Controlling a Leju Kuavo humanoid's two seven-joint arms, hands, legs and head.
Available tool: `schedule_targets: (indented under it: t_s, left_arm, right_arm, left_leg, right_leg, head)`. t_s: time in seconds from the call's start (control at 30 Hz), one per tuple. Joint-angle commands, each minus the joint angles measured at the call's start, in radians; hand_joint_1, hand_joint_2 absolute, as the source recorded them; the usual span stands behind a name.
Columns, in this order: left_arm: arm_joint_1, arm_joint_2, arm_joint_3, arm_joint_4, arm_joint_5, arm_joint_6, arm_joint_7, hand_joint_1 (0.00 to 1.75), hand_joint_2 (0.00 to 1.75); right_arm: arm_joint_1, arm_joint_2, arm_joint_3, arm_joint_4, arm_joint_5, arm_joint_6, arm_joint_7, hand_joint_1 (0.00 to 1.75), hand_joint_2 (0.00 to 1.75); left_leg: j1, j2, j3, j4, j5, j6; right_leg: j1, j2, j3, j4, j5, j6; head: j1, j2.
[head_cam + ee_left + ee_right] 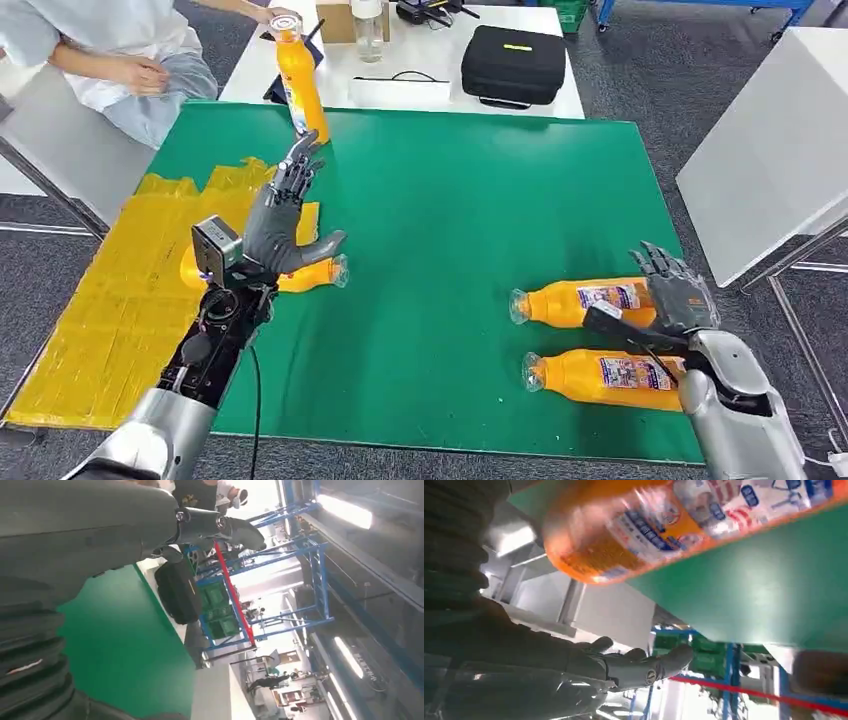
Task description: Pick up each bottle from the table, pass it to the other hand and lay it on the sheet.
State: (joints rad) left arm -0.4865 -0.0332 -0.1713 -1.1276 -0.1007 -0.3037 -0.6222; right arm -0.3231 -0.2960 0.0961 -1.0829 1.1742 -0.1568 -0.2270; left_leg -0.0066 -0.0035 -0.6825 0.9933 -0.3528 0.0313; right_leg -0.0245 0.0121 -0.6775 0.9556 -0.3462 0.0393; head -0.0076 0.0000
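The left hand [285,222] hovers over the edge of the yellow sheet [110,310], fingers spread and holding nothing; just beneath it 1 orange bottle [312,275] lies on its side, half on the sheet with its cap end out on the green mat [450,200]. The right hand [675,290] sits at the base end of 2 more bottles, the farther one [580,300] and the nearer one [600,375], both lying on the mat; its fingers look open and apart, closed on neither. A person's hand [283,17] holds a 4th bottle [300,85] upright at the mat's far edge. The risk, as I judge it: the round bottles may roll if the right hand nudges 1 while closing on the other, and the laid bottle could roll off the sheet's edge.
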Motion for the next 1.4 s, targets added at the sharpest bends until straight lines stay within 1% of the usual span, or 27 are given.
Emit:
schedule_targets:
  t_s: [0.03, 0.07, 0.1, 0.13, 0.17, 0.3, 0.33, 0.37, 0.4, 0.43, 0.5, 0.53, 0.6, 0.63, 0.67, 0.7, 0.73, 0.8, 0.83, 1.0, 1.03, 1.1, 1.13, 1.27, 1.3, 1.33, 1.4]
  left_arm:
    - [-0.048, -0.010, 0.009, 0.115, 0.013, -0.012, -0.002, 0.00, 1.75]
    - [-0.048, -0.010, 0.009, 0.115, 0.013, -0.012, -0.002, 0.00, 1.75]
    - [-0.048, -0.010, 0.009, 0.115, 0.013, -0.012, -0.002, 0.00, 1.75]
    - [-0.048, -0.010, 0.009, 0.115, 0.013, -0.012, -0.002, 0.00, 1.75]
    - [-0.049, -0.011, 0.011, 0.118, 0.025, -0.024, -0.003, 0.00, 1.75]
    - [-0.056, -0.015, 0.008, 0.138, 0.036, -0.034, -0.004, 0.00, 1.75]
    - [-0.056, -0.016, 0.008, 0.139, 0.036, -0.033, -0.004, 0.00, 1.75]
    - [-0.056, -0.016, 0.008, 0.139, 0.036, -0.033, -0.004, 0.00, 1.75]
    - [-0.056, -0.016, 0.008, 0.139, 0.036, -0.033, -0.004, 0.00, 1.75]
    - [-0.056, -0.016, 0.008, 0.139, 0.036, -0.033, -0.004, 0.00, 1.75]
    - [-0.056, -0.016, 0.008, 0.139, 0.036, -0.033, -0.004, 0.00, 1.75]
    - [-0.056, -0.015, 0.008, 0.139, 0.039, -0.037, -0.004, 0.00, 1.75]
    - [-0.060, -0.018, 0.006, 0.145, 0.044, -0.039, -0.003, 0.00, 1.75]
    - [-0.060, -0.021, 0.006, 0.149, 0.048, -0.042, -0.001, 0.00, 1.75]
    - [-0.058, -0.024, 0.006, 0.148, 0.048, -0.040, -0.001, 0.00, 1.75]
    - [-0.050, -0.027, 0.009, 0.141, 0.050, -0.037, -0.001, 0.00, 1.75]
    - [-0.044, -0.029, 0.012, 0.135, 0.052, -0.040, 0.002, 0.00, 1.75]
    - [-0.033, -0.031, 0.017, 0.119, 0.053, -0.046, 0.011, 0.00, 1.75]
    - [-0.033, -0.032, 0.019, 0.119, 0.054, -0.050, 0.013, 0.00, 1.75]
    - [-0.036, -0.035, 0.026, 0.127, 0.058, -0.055, 0.019, 0.00, 1.75]
    - [-0.036, -0.035, 0.026, 0.127, 0.058, -0.055, 0.019, 0.00, 1.75]
    - [-0.030, -0.033, 0.032, 0.119, 0.062, -0.056, 0.021, 0.00, 1.75]
    - [-0.027, -0.033, 0.034, 0.115, 0.062, -0.055, 0.024, 0.00, 1.75]
    - [-0.016, -0.033, 0.041, 0.104, 0.062, -0.052, 0.031, 0.00, 1.75]
    - [-0.012, -0.032, 0.043, 0.100, 0.062, -0.048, 0.032, 0.00, 1.75]
    - [-0.009, -0.031, 0.045, 0.097, 0.063, -0.047, 0.035, 0.00, 1.75]
    - [-0.001, -0.030, 0.048, 0.089, 0.064, -0.044, 0.040, 0.00, 1.75]
  right_arm:
    - [-0.142, 0.027, 0.043, 0.325, -0.035, 0.032, -0.022, 0.00, 1.75]
    - [-0.142, 0.027, 0.043, 0.325, -0.035, 0.032, -0.022, 0.00, 1.75]
    - [-0.142, 0.027, 0.043, 0.325, -0.035, 0.032, -0.022, 0.00, 1.75]
    - [-0.142, 0.027, 0.043, 0.325, -0.035, 0.032, -0.022, 0.00, 1.75]
    - [-0.159, 0.028, 0.042, 0.363, -0.047, 0.056, -0.023, 0.00, 1.75]
    - [-0.198, 0.013, 0.049, 0.482, -0.059, 0.096, -0.025, 0.00, 1.75]
    - [-0.198, 0.012, 0.050, 0.485, -0.059, 0.093, -0.027, 0.00, 1.75]
    - [-0.198, 0.012, 0.050, 0.485, -0.059, 0.093, -0.027, 0.00, 1.75]
    - [-0.198, 0.012, 0.050, 0.485, -0.059, 0.093, -0.027, 0.00, 1.75]
    - [-0.198, 0.012, 0.050, 0.485, -0.059, 0.093, -0.027, 0.00, 1.75]
    - [-0.198, 0.012, 0.050, 0.485, -0.059, 0.093, -0.027, 0.00, 1.75]
    - [-0.202, 0.012, 0.052, 0.492, -0.060, 0.099, -0.028, 0.00, 1.75]
    - [-0.211, 0.000, 0.070, 0.533, -0.054, 0.143, -0.012, 0.00, 1.75]
    - [-0.209, -0.008, 0.074, 0.552, -0.053, 0.155, -0.010, 0.00, 1.75]
    - [-0.205, -0.013, 0.079, 0.554, -0.048, 0.139, -0.018, 0.00, 1.75]
    - [-0.206, -0.010, 0.067, 0.565, -0.063, 0.134, -0.031, 1.50, 1.75]
    - [-0.206, -0.012, 0.069, 0.567, -0.061, 0.129, -0.036, 1.75, 1.75]
    - [-0.205, -0.010, 0.068, 0.565, -0.058, 0.115, -0.026, 1.75, 1.75]
    - [-0.204, -0.011, 0.071, 0.562, -0.053, 0.106, -0.017, 1.75, 1.75]
    - [-0.216, 0.000, 0.076, 0.576, -0.036, 0.100, 0.002, 1.75, 1.75]
    - [-0.216, 0.000, 0.076, 0.576, -0.036, 0.100, 0.002, 1.75, 1.75]
    - [-0.229, 0.008, 0.080, 0.589, -0.028, 0.094, 0.003, 1.75, 1.75]
    - [-0.235, 0.012, 0.081, 0.599, -0.023, 0.085, 0.005, 1.75, 1.75]
    - [-0.250, 0.038, 0.079, 0.611, -0.004, 0.034, 0.019, 1.75, 1.75]
    - [-0.254, 0.049, 0.076, 0.607, 0.002, -0.005, 0.029, 1.75, 1.75]
    - [-0.264, 0.059, 0.068, 0.613, 0.004, -0.029, 0.039, 1.75, 1.75]
    - [-0.278, 0.077, 0.056, 0.611, 0.011, -0.067, 0.062, 1.75, 1.75]
  left_leg:
    - [0.001, 0.001, 0.008, 0.000, -0.003, -0.002]
    - [0.001, 0.001, 0.006, -0.001, -0.002, -0.001]
    - [0.001, 0.002, 0.015, 0.003, -0.008, -0.003]
    - [0.001, 0.001, 0.010, 0.001, -0.005, -0.002]
    - [0.001, 0.002, 0.013, 0.002, -0.007, -0.003]
    - [0.001, 0.000, 0.007, 0.000, -0.003, -0.002]
    - [0.001, 0.001, 0.016, 0.003, -0.009, -0.004]
    - [0.001, -0.001, 0.009, 0.000, -0.004, -0.002]
    - [0.001, -0.001, 0.006, 0.000, -0.002, -0.001]
    - [0.001, -0.001, 0.011, 0.001, -0.005, -0.002]
    - [0.001, -0.001, 0.005, -0.001, -0.001, -0.001]
    - [0.002, -0.001, 0.015, 0.003, -0.007, -0.003]
    - [0.001, -0.001, 0.007, 0.000, -0.002, -0.001]
    - [0.001, -0.001, 0.010, 0.001, -0.004, -0.002]
    - [0.001, -0.002, 0.009, 0.000, -0.003, -0.002]
    - [0.001, -0.002, 0.007, 0.000, -0.001, -0.001]
    - [0.001, -0.003, 0.012, 0.000, -0.003, -0.002]
    - [0.001, -0.002, 0.010, 0.000, -0.002, -0.001]
    - [0.001, -0.002, 0.013, 0.000, -0.004, -0.002]
    - [0.001, -0.001, 0.013, 0.000, -0.003, -0.001]
    - [0.002, -0.002, 0.020, 0.001, -0.007, -0.003]
    - [0.001, -0.001, 0.015, 0.000, -0.003, -0.001]
    - [0.002, -0.001, 0.018, 0.000, -0.005, -0.002]
    - [0.001, 0.000, 0.017, 0.000, -0.004, -0.001]
    - [0.001, 0.001, 0.016, 0.000, -0.003, -0.001]
    - [0.002, 0.001, 0.019, 0.000, -0.005, -0.002]
    - [0.001, 0.002, 0.015, 0.000, -0.003, -0.001]
  right_leg:
    - [0.001, 0.000, 0.008, -0.001, -0.002, -0.002]
    - [0.001, 0.000, 0.006, -0.001, -0.001, -0.002]
    - [0.002, 0.000, 0.014, 0.002, -0.007, -0.004]
    - [0.001, 0.000, 0.009, 0.000, -0.004, -0.003]
    - [0.001, 0.000, 0.012, 0.001, -0.006, -0.003]
    - [0.001, 0.000, 0.007, -0.001, -0.002, -0.002]
    - [0.002, -0.001, 0.016, 0.003, -0.008, -0.004]
    - [0.001, -0.002, 0.009, 0.000, -0.003, -0.002]
    - [0.001, -0.002, 0.007, -0.001, -0.002, -0.002]
    - [0.002, -0.002, 0.011, 0.000, -0.005, -0.003]
    - [0.001, -0.002, 0.006, -0.002, -0.001, -0.001]
    - [0.002, -0.003, 0.016, 0.002, -0.007, -0.004]
    - [0.001, -0.002, 0.007, -0.001, -0.002, -0.002]
    - [0.002, -0.003, 0.011, 0.000, -0.004, -0.003]
    - [0.002, -0.003, 0.010, -0.001, -0.003, -0.002]
    - [0.002, -0.003, 0.007, -0.002, -0.002, -0.002]
    - [0.002, -0.004, 0.012, -0.001, -0.004, -0.003]
    - [0.002, -0.003, 0.011, -0.002, -0.003, -0.002]
    - [0.002, -0.003, 0.014, -0.001, -0.004, -0.002]
    - [0.002, -0.002, 0.013, -0.002, -0.003, -0.001]
    - [0.003, -0.004, 0.020, 0.000, -0.006, -0.004]
    - [0.002, -0.002, 0.015, -0.002, -0.003, -0.001]
    - [0.002, -0.002, 0.018, -0.001, -0.004, -0.002]
    - [0.002, -0.001, 0.017, -0.002, -0.003, -0.002]
    - [0.002, 0.000, 0.016, -0.002, -0.002, -0.001]
    - [0.002, 0.000, 0.019, -0.001, -0.004, -0.003]
    - [0.001, 0.001, 0.015, -0.001, -0.001, -0.001]
  head:
    - [0.000, 0.000]
    - [0.000, 0.000]
    - [0.000, 0.000]
    - [0.000, 0.000]
    - [0.000, 0.000]
    - [0.000, 0.000]
    - [0.000, 0.000]
    - [0.000, 0.000]
    - [0.000, 0.000]
    - [0.000, 0.000]
    - [0.000, 0.000]
    - [0.000, 0.000]
    - [0.000, 0.000]
    - [0.000, 0.000]
    - [0.000, 0.000]
    - [0.000, 0.000]
    - [0.000, 0.000]
    - [0.000, 0.000]
    - [0.000, 0.000]
    - [0.000, 0.000]
    - [0.000, 0.000]
    - [0.000, 0.000]
    - [0.000, 0.000]
    - [0.000, 0.000]
    - [0.000, 0.000]
    - [0.000, 0.000]
    - [0.000, 0.000]
